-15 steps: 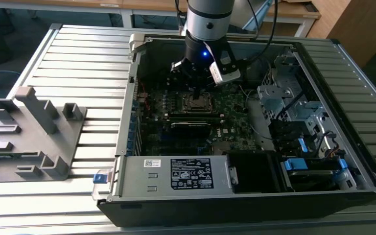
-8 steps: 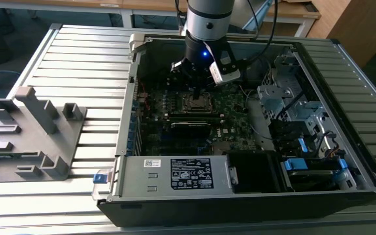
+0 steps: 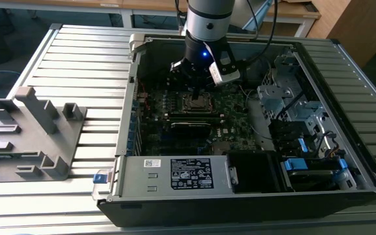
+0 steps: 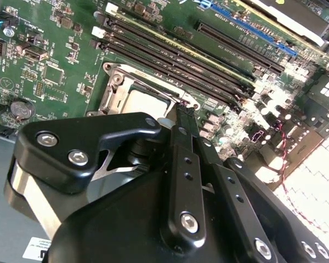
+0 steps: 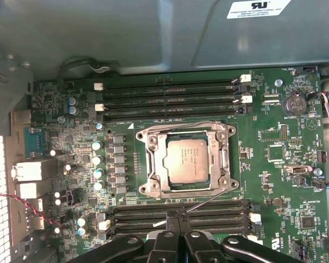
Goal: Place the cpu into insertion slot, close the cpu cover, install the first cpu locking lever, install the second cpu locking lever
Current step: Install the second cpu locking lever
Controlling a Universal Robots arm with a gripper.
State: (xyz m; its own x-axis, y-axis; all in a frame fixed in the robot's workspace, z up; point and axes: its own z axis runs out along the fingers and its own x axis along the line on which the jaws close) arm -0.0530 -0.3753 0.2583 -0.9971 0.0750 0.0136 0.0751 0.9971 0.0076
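Note:
The pale silver cpu lies flat in the insertion slot on the green motherboard. The silver cpu cover lies down around it, with the chip showing through its cut-out. A thin wire locking lever slants away from the socket's edge toward my fingertips. My gripper is shut, its tips right at that lever's free end, beside the socket. In the second wrist view the gripper points at the socket's edge next to the cpu. In the exterior view the gripper hangs just over the slot.
Long black memory slots run on both sides of the socket. The open computer case has a drive cage at the exterior view's right and a power supply box in front. A grey fixture stands on the table at the exterior view's left.

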